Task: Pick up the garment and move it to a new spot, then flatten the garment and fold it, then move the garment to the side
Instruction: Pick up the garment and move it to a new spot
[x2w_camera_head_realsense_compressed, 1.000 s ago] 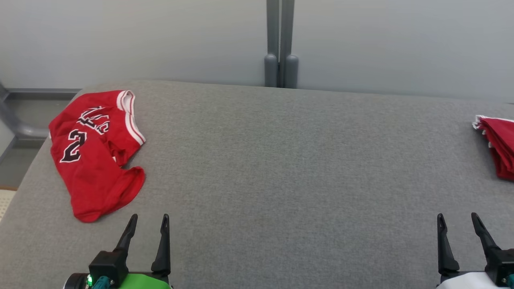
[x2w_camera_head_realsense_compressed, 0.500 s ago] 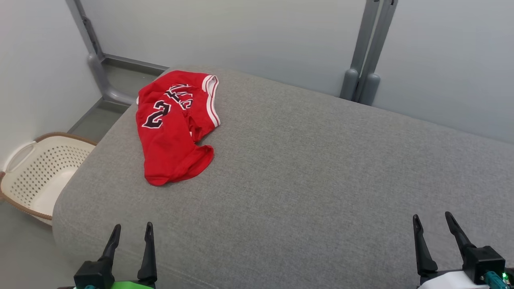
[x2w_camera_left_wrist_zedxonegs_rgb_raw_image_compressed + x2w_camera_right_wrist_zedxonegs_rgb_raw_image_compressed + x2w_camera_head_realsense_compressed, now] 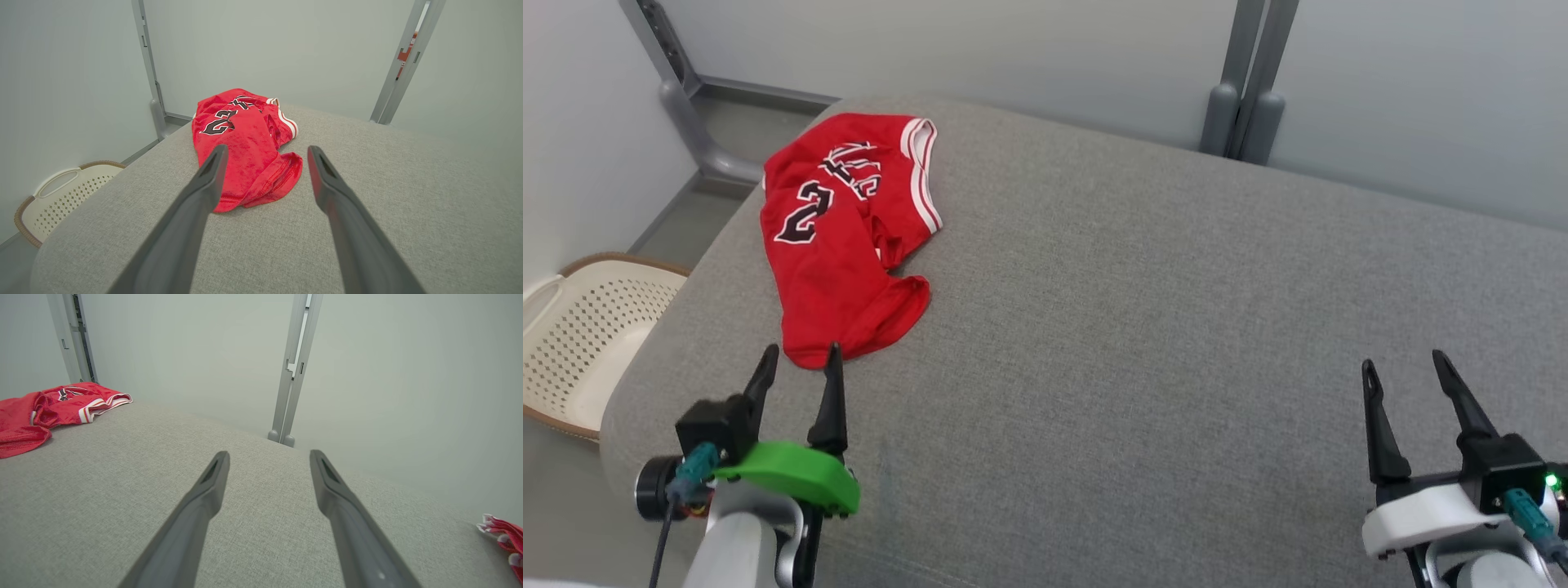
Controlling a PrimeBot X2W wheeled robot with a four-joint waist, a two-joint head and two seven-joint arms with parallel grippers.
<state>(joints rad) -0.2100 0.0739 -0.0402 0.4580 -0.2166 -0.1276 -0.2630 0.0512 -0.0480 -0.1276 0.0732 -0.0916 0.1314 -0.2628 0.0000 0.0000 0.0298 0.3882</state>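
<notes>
The garment (image 3: 841, 237) is a crumpled red jersey with black-and-white lettering and white trim, lying near the far left corner of the grey padded surface (image 3: 1143, 327). It also lies ahead in the left wrist view (image 3: 245, 151) and at the left edge of the right wrist view (image 3: 45, 408). My left gripper (image 3: 800, 358) is open, its fingertips just short of the jersey's near hem, nothing between them. My right gripper (image 3: 1405, 367) is open over bare grey fabric at the lower right, far from the jersey.
A cream perforated laundry basket (image 3: 580, 343) stands on the floor left of the surface. More red-and-white cloth (image 3: 504, 537) lies at the surface's far right. Grey posts (image 3: 1241, 82) rise against the pale wall behind. The surface's left edge drops off beside my left arm.
The head camera has swung left, bringing the basket and left wall into view. My left gripper has come forward to the jersey's near hem. Both grippers stay open.
</notes>
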